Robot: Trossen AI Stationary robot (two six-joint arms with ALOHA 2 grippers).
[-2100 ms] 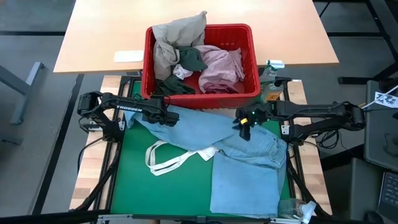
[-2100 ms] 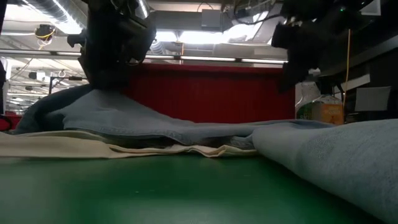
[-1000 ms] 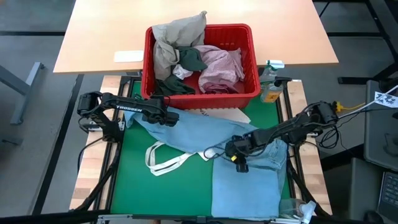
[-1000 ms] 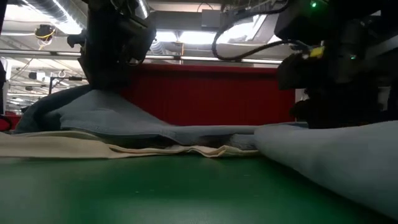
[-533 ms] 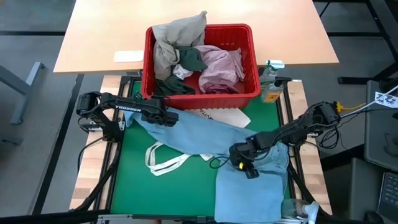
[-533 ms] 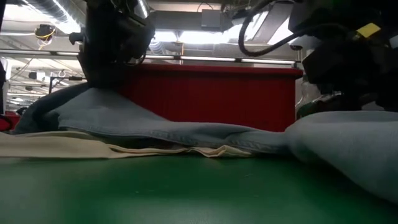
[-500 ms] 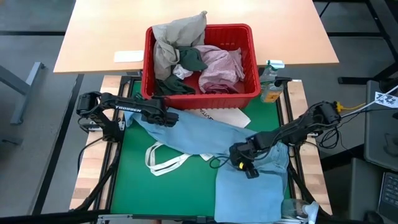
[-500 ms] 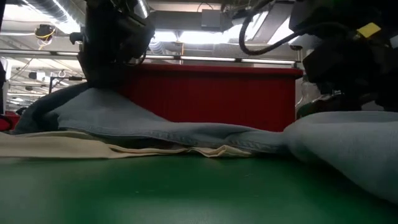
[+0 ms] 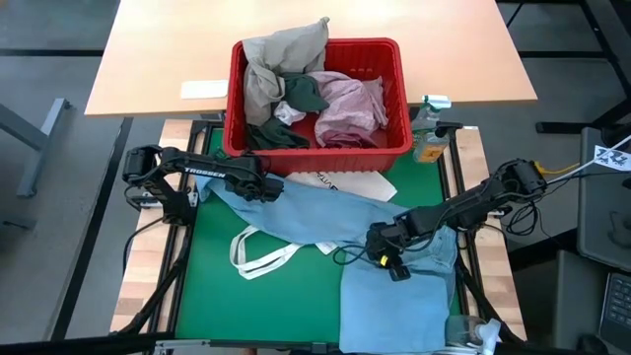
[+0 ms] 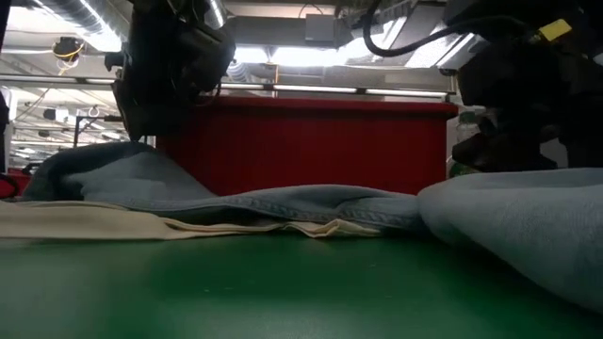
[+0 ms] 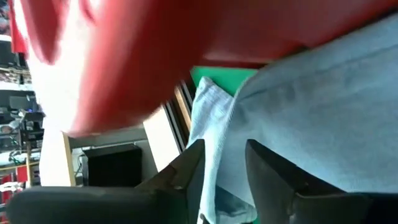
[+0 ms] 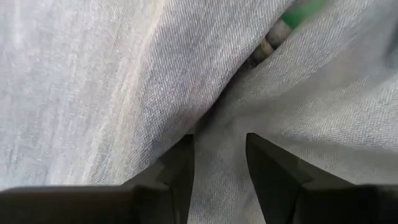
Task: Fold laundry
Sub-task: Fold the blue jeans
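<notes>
Green matting (image 9: 212, 286) carries the light blue jeans (image 9: 389, 301) from 10 to 5 o'clock; the left gripper (image 9: 264, 187), fingers narrowly parted astride the hem, and the right gripper (image 9: 386, 258), parted over a crease, risk dragging the tote bag (image 9: 258, 251) underneath.

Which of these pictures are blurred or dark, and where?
Left wrist view: the red basket is a smeared blur. Low view: both arms are dark silhouettes against bright ceiling lights. Right wrist view: the light blue garment is sharp. High view: evenly lit.
</notes>
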